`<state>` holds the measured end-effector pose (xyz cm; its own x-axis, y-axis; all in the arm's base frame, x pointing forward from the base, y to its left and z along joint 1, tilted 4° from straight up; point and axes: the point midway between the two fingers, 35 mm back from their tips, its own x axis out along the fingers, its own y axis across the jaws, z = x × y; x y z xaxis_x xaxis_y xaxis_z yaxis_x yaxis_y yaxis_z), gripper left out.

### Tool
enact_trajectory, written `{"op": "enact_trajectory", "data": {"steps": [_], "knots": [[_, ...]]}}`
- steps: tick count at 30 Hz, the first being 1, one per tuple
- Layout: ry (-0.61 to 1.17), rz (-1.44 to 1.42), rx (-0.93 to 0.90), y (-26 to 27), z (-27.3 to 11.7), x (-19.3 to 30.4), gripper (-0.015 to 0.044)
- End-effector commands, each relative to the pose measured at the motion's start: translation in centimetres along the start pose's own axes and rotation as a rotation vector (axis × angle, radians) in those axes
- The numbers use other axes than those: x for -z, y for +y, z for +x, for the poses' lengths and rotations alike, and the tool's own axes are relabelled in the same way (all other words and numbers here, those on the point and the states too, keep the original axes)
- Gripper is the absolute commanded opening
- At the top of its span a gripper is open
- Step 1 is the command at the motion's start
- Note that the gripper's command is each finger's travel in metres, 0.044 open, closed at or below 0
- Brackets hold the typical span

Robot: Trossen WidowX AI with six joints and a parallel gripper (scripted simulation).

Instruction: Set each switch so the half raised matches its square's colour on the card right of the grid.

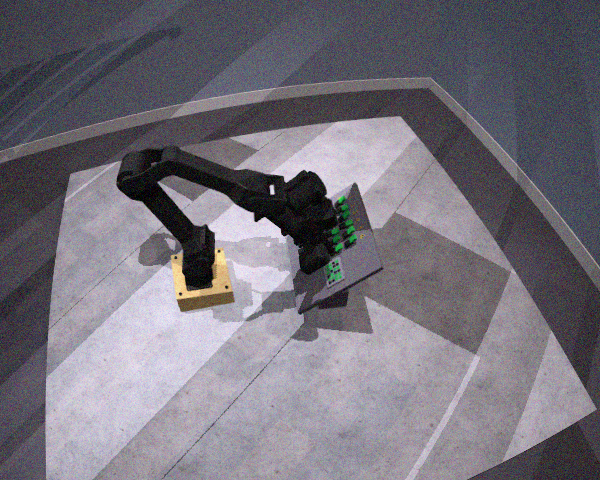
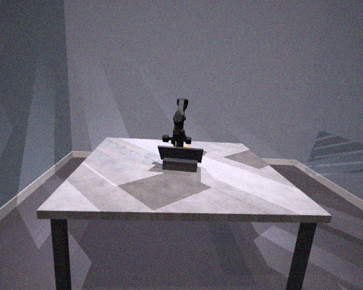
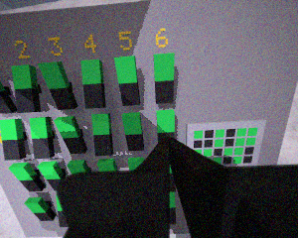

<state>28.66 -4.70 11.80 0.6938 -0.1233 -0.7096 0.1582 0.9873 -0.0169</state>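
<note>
The claw (image 3: 164,141) is clenched on nothing, its closed tip low over the panel (image 3: 228,64) at the sixth column of switches (image 3: 165,79), just at the second-row switch (image 3: 165,121) from the far edge. The card (image 3: 225,144) lies just to the claw's right on the same sloped panel, which stands on the tabletop (image 1: 341,387)

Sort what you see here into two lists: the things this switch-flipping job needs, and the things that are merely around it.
Needed for the job:
switches
small card
panel
gripper, fingers shut, holding nothing

Merely around:
table
arm's yellow base block
yellow column numbers
</note>
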Motion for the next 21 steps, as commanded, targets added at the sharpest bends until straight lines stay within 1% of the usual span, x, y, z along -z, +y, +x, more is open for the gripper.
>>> {"op": "enact_trajectory", "data": {"steps": [1, 3, 6, 8, 15, 21], "knots": [[-0.002, -0.004, -0.004, 0.1, 0.1, 0.0, 0.0], [0.003, -0.001, -0.001, 0.0, -0.8, -0.1, 0.0], [0.019, -0.003, -0.003, 0.0, -4.5, -0.4, 0.0], [0.026, -0.004, -0.004, 0.0, -6.2, -0.3, 0.0], [0.028, -0.004, -0.004, 0.2, -6.4, -0.2, 0.0], [0.048, 0.002, -0.008, 4.1, -6.1, 0.7, 0.0]]}}
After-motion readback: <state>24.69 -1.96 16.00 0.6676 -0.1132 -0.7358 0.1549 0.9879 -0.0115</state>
